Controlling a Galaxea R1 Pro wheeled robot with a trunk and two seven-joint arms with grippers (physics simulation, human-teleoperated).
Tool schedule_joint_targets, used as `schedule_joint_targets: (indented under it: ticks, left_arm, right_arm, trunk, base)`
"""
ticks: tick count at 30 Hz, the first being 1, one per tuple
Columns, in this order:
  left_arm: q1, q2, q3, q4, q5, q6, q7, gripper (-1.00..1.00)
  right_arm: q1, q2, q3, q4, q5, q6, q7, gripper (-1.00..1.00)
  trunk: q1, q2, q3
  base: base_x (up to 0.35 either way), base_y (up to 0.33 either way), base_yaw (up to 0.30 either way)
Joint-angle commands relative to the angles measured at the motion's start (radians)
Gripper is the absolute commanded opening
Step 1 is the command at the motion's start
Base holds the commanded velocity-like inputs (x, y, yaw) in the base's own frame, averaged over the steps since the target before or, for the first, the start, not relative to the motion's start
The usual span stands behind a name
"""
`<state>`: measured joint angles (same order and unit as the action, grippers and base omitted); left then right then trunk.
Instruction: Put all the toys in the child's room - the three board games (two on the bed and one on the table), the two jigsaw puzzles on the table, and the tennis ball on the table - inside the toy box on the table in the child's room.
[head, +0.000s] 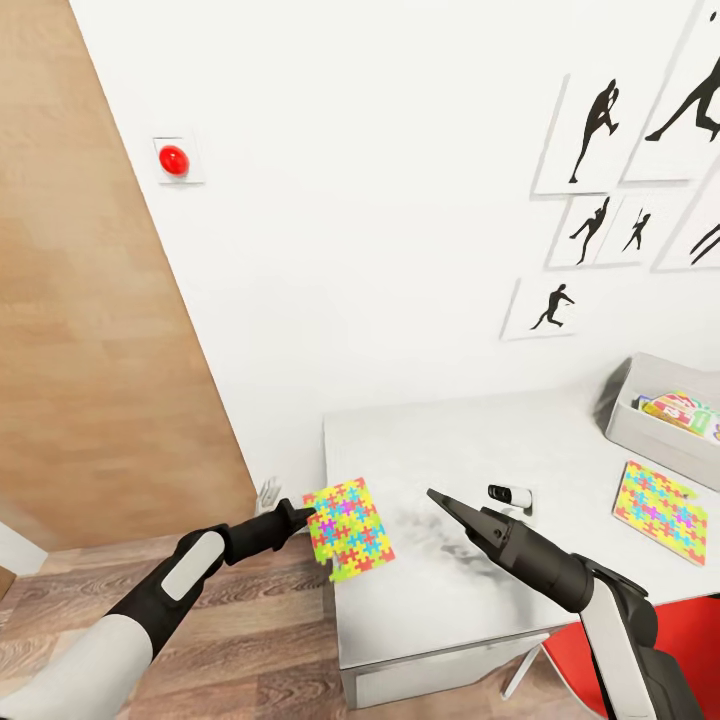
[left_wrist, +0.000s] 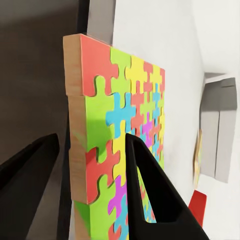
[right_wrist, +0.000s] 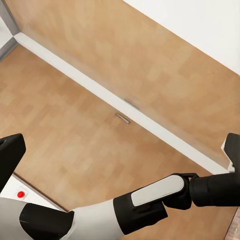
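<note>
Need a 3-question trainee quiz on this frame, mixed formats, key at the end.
1. True or false: the left gripper is shut on a jigsaw puzzle.
2. Where is the second jigsaw puzzle? A) inside the toy box B) flat on the table beside the toy box C) on the floor
3. Are the right gripper jaws holding anything?

Key: 1 false; 2 B; 3 no, open and empty.

White-and-black arms, pale grey forearm panels, tapering black tool fingers
</note>
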<state>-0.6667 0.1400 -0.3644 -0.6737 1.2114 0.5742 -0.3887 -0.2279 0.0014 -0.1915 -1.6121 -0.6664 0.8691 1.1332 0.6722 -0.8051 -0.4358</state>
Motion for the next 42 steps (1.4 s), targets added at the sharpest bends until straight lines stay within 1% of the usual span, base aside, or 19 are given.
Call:
schedule_joint_targets:
  ticks: [1,10,25,30,33,35,38,42]
  left_arm:
    - [-0.001,0.001,-0.004,0.000,0.003,0.001,-0.001,-1.00]
    - [-0.001,0.001,-0.004,0.000,0.003,0.001,-0.002,-1.00]
    - [-0.001,0.003,-0.006,-0.030,0.004,0.011,-0.001,-1.00]
    - [-0.001,0.007,-0.002,-0.037,0.003,0.044,-0.001,-1.00]
    - [-0.001,0.011,-0.002,-0.072,0.002,0.075,-0.001,-1.00]
    - [-0.001,0.014,0.000,-0.107,0.002,0.118,-0.001,-1.00]
    - [-0.001,0.017,0.002,-0.134,0.001,0.160,-0.001,-1.00]
    - [-0.001,0.021,0.004,-0.150,0.001,0.191,-0.001,-1.00]
  right_arm:
    - [-0.001,0.000,0.000,0.000,-0.002,0.005,0.001,1.00]
    - [-0.001,0.000,-0.001,0.000,-0.002,0.005,0.002,1.00]
    - [-0.001,0.000,-0.002,0.000,-0.002,0.004,0.001,1.00]
    - [-0.001,0.000,-0.002,0.000,-0.002,0.004,0.002,1.00]
    - [-0.001,0.000,-0.003,0.000,-0.001,0.003,0.001,1.00]
    - [-0.001,0.000,-0.005,0.000,-0.001,0.003,0.001,1.00]
    - [-0.001,0.000,-0.006,0.000,-0.001,0.002,0.000,1.00]
    - [-0.001,0.000,-0.010,0.000,0.001,0.000,-0.006,1.00]
  trunk:
    - [0.000,-0.001,-0.001]
    - [0.000,-0.001,-0.001]
    - [-0.057,0.104,0.046]
    - [-0.077,0.139,0.062]
    - [-0.088,0.160,0.071]
    - [-0.096,0.174,0.077]
    - [-0.107,0.195,0.087]
    - [-0.123,0.223,0.099]
  base:
    - [0.000,0.000,0.000]
    - [0.000,0.000,0.000]
    - [0.000,0.000,0.000]
    - [0.000,0.000,0.000]
    - [0.000,0.000,0.000]
    - [0.000,0.000,0.000]
    - [0.000,0.000,0.000]
    - [0.000,0.000,0.000]
